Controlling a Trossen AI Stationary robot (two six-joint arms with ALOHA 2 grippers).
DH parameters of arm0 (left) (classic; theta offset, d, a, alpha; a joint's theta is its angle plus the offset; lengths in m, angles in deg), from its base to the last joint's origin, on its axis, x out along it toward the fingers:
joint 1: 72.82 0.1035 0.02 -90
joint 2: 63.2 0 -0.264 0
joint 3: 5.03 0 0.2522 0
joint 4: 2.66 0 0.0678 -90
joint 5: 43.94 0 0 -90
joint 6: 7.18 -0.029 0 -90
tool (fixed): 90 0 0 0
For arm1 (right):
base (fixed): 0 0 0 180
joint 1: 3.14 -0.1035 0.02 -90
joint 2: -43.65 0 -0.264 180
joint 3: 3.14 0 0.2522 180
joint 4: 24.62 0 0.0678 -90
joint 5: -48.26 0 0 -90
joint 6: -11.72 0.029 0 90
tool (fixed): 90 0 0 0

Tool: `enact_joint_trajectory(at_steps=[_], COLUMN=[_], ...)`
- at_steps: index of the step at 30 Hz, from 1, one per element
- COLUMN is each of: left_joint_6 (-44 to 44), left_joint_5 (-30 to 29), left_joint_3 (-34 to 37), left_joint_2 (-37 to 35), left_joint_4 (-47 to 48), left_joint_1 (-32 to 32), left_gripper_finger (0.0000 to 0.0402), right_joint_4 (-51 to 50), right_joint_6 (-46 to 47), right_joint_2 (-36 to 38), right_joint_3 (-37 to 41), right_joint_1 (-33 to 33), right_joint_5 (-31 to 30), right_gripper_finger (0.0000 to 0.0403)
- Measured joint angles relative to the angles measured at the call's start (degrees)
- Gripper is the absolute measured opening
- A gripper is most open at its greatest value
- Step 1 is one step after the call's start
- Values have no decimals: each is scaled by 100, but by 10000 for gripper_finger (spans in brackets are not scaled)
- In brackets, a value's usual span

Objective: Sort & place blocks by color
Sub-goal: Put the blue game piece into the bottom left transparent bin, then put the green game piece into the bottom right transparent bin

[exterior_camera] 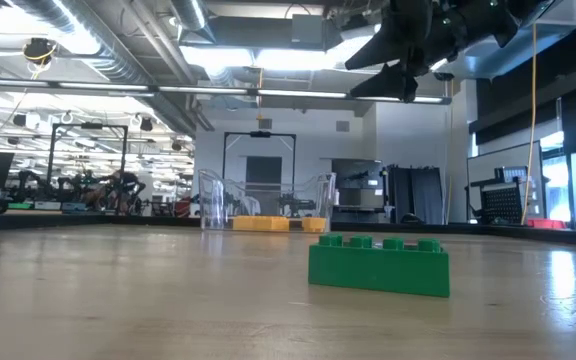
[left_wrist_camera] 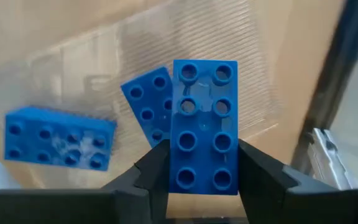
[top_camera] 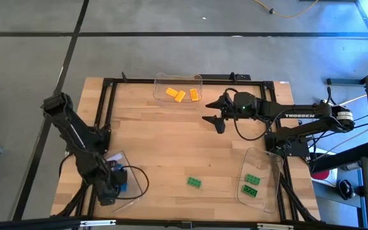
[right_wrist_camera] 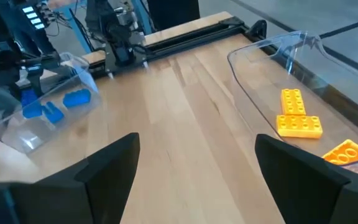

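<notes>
Left gripper over the clear tray
Its fingers pinch one blue block; right gripper hangs spread wide.

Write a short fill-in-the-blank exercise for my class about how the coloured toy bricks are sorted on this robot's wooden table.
1. The clear plastic tray at the table's far edge holds ___ yellow-orange studded plastic bricks.
2. The one brick lying on bare wood, outside any tray, is ___ in colour.
3. The left gripper's fingers flank a ___ studded brick over its tray.
4. The right-hand clear tray holds ___ green bricks.

Missing words: three; green; blue; two
</notes>
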Motion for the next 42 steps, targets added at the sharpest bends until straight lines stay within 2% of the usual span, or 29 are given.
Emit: enact_joint_trajectory(at_steps=[5,11,15,18,22,27,30,32,35,38,42], left_joint_6=[496,842,714,597,-394,-2321,-3631,-4394,-5094,-5299,-5273], left_joint_5=[248,511,553,112,-926,-2350,-2574,-2398,-1590,-770,-406], left_joint_3=[0,0,0,-72,-384,-770,-771,-710,-429,28,775], left_joint_2=[85,7,-490,-1043,-1753,-2225,-2452,-2499,-2488,-2497,-2455], left_joint_4=[-2,-23,-272,-311,-334,-689,-1423,-2086,-3072,-4083,-5529], left_joint_1=[11,317,692,1107,1751,2854,3671,4267,5112,5743,6111], left_gripper_finger=[189,225,240,244,243,240,240,240,240,240,240], right_joint_4=[-19,-18,-16,-10,6,170,341,512,852,1205,1621], right_joint_6=[-140,-134,-131,-129,-126,-107,-91,-61,164,311,652], right_joint_2=[0,0,0,0,0,0,0,0,0,0,0], right_joint_3=[0,0,0,0,0,0,0,0,0,0,0], right_joint_1=[0,2,2,2,2,4,4,4,2,0,0], right_joint_5=[-1,1,4,6,13,202,401,544,869,1205,1470], right_gripper_finger=[322,322,322,322,322,322,322,322,322,322,322])
